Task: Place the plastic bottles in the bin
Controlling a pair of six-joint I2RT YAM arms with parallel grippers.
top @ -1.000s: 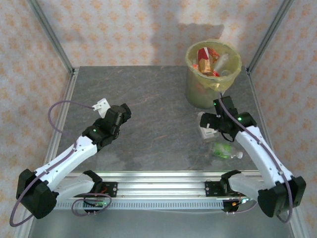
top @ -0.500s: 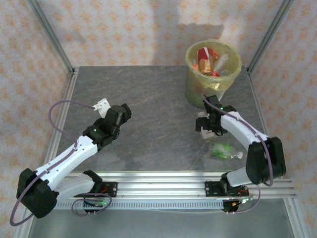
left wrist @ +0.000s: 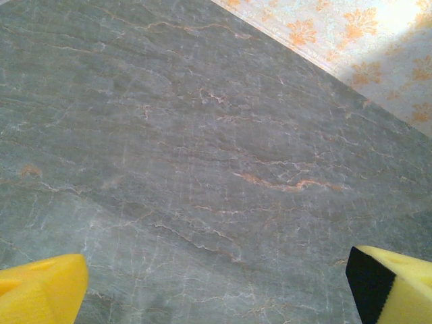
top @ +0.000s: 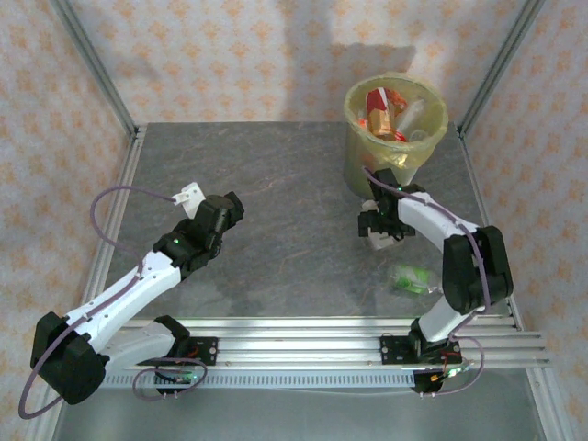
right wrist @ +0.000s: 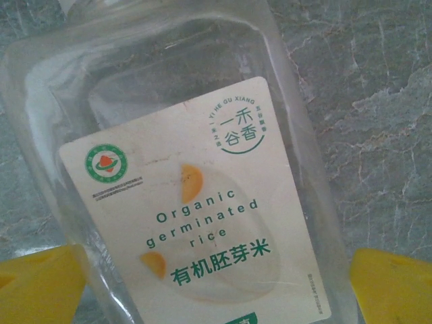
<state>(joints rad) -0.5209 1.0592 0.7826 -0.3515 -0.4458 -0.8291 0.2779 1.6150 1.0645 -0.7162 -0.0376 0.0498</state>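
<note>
A clear plastic bottle [right wrist: 196, 202] with a white "Organic germinated rice" label lies on the grey stone table. My right gripper [right wrist: 216, 290] is open, with one yellow fingertip [right wrist: 40, 287] on each side of it. From above, that gripper [top: 378, 226] hangs over the bottle [top: 374, 243] just in front of the bin [top: 367, 170]. The bin is a pale yellow-green bucket with a bag liner, and red and orange wrappers [top: 386, 112] lie in it. A green-labelled bottle [top: 411, 278] lies on the table under the right forearm. My left gripper [top: 228, 208] [left wrist: 219, 290] is open over bare table.
A white plug [top: 188, 194] on the left arm's cable hangs beside the left gripper. Metal frame posts [top: 96, 73] rise at the back corners. An aluminium rail [top: 294, 349] runs along the near edge. Patterned walls close in the table.
The right arm has folded its elbow up and carried its gripper a little to the left, over the white-labelled bottle. The left arm has not moved.
</note>
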